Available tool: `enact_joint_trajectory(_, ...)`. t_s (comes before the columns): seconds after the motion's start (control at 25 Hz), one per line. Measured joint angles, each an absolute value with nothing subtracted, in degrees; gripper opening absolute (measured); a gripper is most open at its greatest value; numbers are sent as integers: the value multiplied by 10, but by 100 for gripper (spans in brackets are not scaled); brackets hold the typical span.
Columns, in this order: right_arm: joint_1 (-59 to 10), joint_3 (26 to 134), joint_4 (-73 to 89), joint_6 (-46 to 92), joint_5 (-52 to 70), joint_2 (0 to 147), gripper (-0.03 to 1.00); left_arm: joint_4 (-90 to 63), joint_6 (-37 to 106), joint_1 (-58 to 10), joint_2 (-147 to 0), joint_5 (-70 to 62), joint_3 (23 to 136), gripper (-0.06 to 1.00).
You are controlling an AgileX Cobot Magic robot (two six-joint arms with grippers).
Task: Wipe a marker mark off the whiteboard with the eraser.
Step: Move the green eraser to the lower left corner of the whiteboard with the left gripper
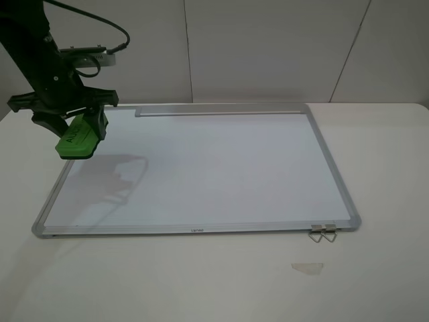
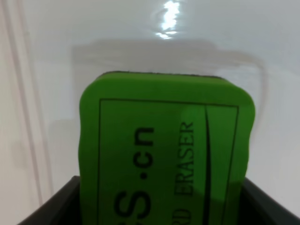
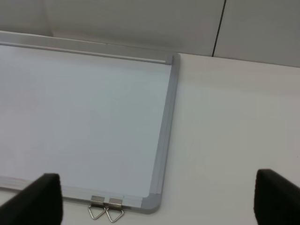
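At the far left, the left gripper (image 1: pixel 82 126) is clenched on the green eraser (image 1: pixel 79 141). It holds the eraser by the printed back, so the dark felt side points away from the wrist and towards the whiteboard (image 1: pixel 228 168). This is the grip that wiping needs. The eraser hangs over the board's far left corner, and its shadow (image 1: pixel 117 178) falls apart from it, so I judge it is lifted and not pressing on the surface.

Moving right, the white surface looks clean in all views. I cannot find the marker mark anywhere. It may be wiped off already, or hidden under the eraser, or too thin to see, so I cannot place it relative to the gripper. The grey tray strip (image 1: pixel 221 111) runs along the far edge, and two metal clips (image 1: pixel 322 233) sit on the near right corner.

The right gripper (image 3: pixel 154 199) is released, with fingers (image 3: pixel 33 199) spread wide. It waits off to the side, away from the work.
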State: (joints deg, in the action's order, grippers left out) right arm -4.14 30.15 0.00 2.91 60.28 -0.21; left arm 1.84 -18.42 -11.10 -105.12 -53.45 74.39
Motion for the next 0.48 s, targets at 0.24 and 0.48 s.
enact_joint_trajectory(0.24,-41,301,0,29,603,-2,82,59,-213,-87,-1008,-485,644,60)
enact_joint_trajectory(0.48,-41,301,0,29,603,-2,82,58,-235,-87,-1002,-363,533,60)
